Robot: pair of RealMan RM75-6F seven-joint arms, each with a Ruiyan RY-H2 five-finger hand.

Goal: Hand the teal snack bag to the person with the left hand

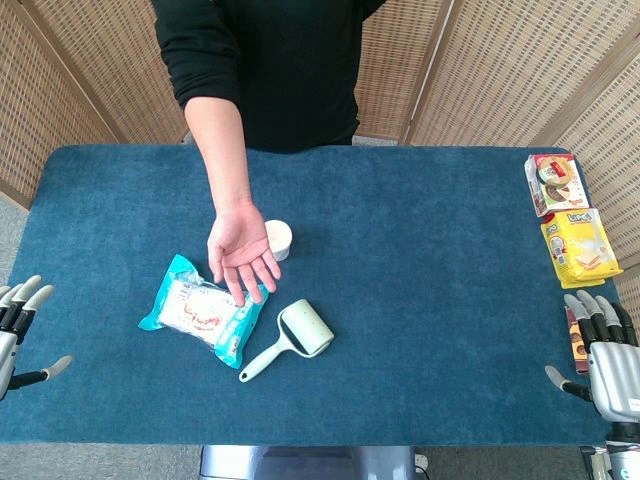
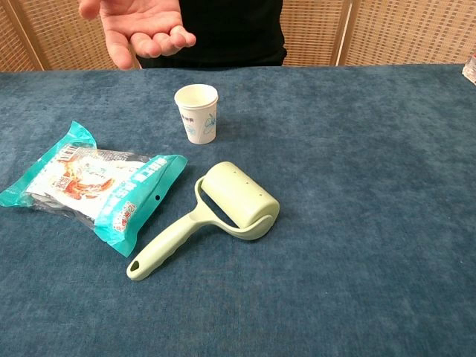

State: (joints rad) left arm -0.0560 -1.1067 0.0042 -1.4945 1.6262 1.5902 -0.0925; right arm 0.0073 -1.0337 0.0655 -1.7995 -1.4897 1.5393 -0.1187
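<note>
The teal snack bag (image 1: 200,311) (image 2: 91,184) lies flat on the blue table (image 1: 420,260), left of centre. The person's open palm (image 1: 241,251) (image 2: 138,26) hovers high in the air, well beyond the bag. My left hand (image 1: 16,331) hovers at the table's left edge, well to the left of the bag, fingers spread and holding nothing. My right hand (image 1: 603,352) hovers at the right edge, fingers apart and empty. Neither hand shows in the chest view.
A pale green lint roller (image 1: 291,338) (image 2: 213,212) lies just right of the bag. A small paper cup (image 1: 277,239) (image 2: 198,111) stands behind it. Snack packets, one red and white (image 1: 555,183) and one yellow (image 1: 579,246), lie along the far right edge.
</note>
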